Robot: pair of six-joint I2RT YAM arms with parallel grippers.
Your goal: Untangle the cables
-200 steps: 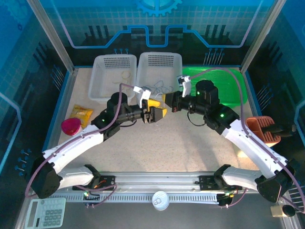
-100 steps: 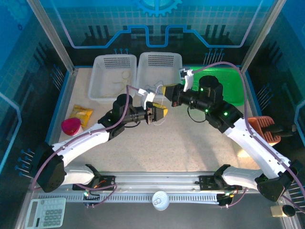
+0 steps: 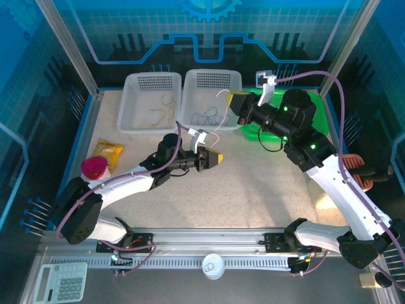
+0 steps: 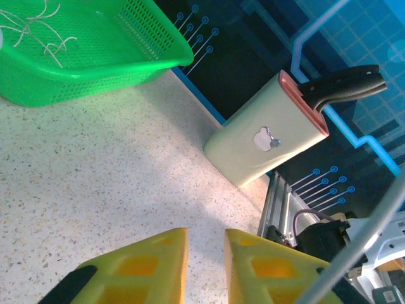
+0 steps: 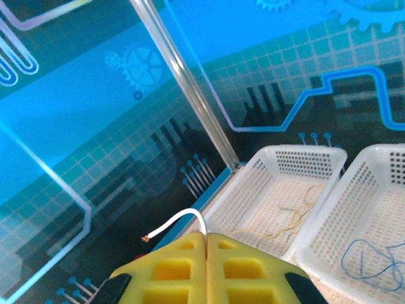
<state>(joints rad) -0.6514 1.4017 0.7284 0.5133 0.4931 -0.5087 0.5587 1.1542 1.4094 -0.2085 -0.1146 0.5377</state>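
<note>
Nearest in the top view, a calculator [image 3: 60,282] lies at the lower left and a can [image 3: 213,266] sits at bottom centre; no print on either can be read. The one mark that shows is a silvery apple-shaped emblem [image 4: 264,139] on the pale knife block [image 4: 243,161] in the left wrist view, with black handles sticking out of its orange top.

The left arm reaches from the lower left to mid-frame, with the left gripper [image 3: 218,158] well above the table [image 3: 253,190]. Its yellow fingers [image 4: 152,266] stand a narrow gap apart with nothing seen between them. A yellow packet [image 3: 109,152] and a pink cup [image 3: 95,168] lie left of that arm.

The right arm rises from the lower right and bends to the upper centre. There the right gripper [image 3: 231,100] has its jaws pressed together on a white cable [image 5: 180,221], whose free end curls out to the left. That arm covers part of the green basket [image 3: 319,114], which holds more white cables [image 4: 38,31].

Farthest back stand two white baskets. The left basket [image 3: 136,104] holds yellowish cables [image 3: 161,113], and the right basket [image 3: 221,79] holds a blue cable [image 3: 205,117].
</note>
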